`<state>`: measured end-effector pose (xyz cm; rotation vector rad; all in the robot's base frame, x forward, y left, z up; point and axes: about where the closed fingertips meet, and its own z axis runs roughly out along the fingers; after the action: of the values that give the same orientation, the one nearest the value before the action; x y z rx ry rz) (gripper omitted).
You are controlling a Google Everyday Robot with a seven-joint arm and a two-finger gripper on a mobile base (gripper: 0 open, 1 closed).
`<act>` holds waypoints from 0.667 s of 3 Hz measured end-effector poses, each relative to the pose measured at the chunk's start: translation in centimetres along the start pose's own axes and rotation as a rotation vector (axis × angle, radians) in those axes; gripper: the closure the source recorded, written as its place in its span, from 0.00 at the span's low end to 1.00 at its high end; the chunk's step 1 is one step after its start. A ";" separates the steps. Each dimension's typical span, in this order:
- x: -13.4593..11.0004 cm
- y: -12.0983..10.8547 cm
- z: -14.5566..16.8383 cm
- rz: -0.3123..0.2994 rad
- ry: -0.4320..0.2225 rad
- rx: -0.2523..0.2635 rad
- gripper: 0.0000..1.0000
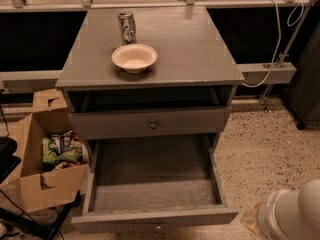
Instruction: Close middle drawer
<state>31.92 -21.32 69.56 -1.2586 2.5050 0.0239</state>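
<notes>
Grey wooden cabinet [190, 49] viewed from above and in front. The gripper [289, 215] appears at the lower right corner as a pale, rounded, smooth-surfaced form, cut off by the frame edge, low over the floor and apart from the cabinet, just right of the extended drawer's front corner; whether it is parted or closed cannot be told, and the arm behind it lies out of view. The middle drawer [152, 184] is pulled far out toward the viewer: a deep, plain rectangular box with faint wood grain on its bare base, straight side walls, and a low, wide front bearing one small round knob [159, 227] at centre. Above it, the taller-fronted drawer [110, 124] carries a like knob [153, 125], with a dark gap between its top edge and the cabinet top. On the matt top stand a crumpled metal can [127, 27], upright, and, just before it, a shallow, cream-coloured round bowl [134, 57]. To the left, an open cardboard box [42, 186] with torn flaps holds crinkled packets [60, 149]. The floor [265, 154] is speckled terrazzo.
</notes>
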 end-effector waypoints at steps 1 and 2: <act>4.2 2.7 5.0 0.036 0.085 -0.096 1.00; 4.5 3.1 5.5 0.041 0.089 -0.111 1.00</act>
<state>28.62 -22.08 62.57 -1.2773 2.6379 0.1207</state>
